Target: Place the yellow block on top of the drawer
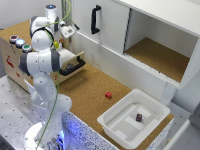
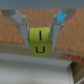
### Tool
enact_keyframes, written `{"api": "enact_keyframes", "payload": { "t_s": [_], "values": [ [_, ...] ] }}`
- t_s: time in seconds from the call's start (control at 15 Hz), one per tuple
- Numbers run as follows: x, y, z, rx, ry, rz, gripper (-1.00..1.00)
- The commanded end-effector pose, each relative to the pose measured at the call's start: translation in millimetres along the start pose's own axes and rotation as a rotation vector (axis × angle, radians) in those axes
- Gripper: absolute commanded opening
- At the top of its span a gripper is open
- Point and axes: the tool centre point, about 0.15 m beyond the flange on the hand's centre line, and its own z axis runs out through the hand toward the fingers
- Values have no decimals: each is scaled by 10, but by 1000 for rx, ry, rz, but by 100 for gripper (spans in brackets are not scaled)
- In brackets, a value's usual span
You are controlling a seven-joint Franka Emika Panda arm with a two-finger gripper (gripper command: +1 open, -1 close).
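The tool [image 2: 39, 35] grips the block [image 2: 39, 41] between its fingers above the drawer [image 1: 70, 63], where a slow descent and level release onto the cork top looks wisest.

The white arm rises from its base at the near left and bends toward the far left; its gripper [image 2: 39, 35] points down, fingers [image 2: 21, 24] clamping the yellow block [image 2: 39, 41].
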Motion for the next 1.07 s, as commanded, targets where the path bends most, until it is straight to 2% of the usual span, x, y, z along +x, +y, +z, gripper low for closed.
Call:
{"api": "enact_keyframes", "payload": {
  "t_s": [0.0, 0.2, 0.33, 0.47, 0.53, 0.6, 0.73, 1.0],
  "values": [
    [582, 316, -99, 63, -142, -13, -100],
    [643, 192, 184, 165, -84, -3, -100],
    [679, 134, 304, 198, -76, 0, -100],
    [656, 153, 351, 199, -75, 35, -100],
    [637, 182, 330, 201, -62, 62, 100],
    [631, 220, 271, 181, -45, 78, 100],
    [638, 269, 147, 188, 16, 114, 100],
    [697, 287, -105, 161, 42, 101, 100]
  ]
}}
